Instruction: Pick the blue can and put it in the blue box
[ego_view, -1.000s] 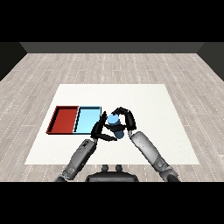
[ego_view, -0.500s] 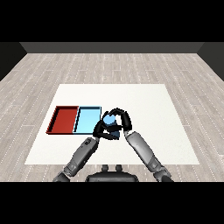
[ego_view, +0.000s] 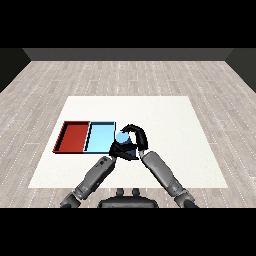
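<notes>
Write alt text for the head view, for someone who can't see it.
The right robot hand curls round a blue can at the right edge of the light blue tray, with the left robot hand close beside the can. A red tray adjoins the blue one on a white table.

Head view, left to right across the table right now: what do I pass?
Red tray → light blue tray → blue can, held in the right hand. The left hand overlaps the can, so I leave it unplaced.
</notes>
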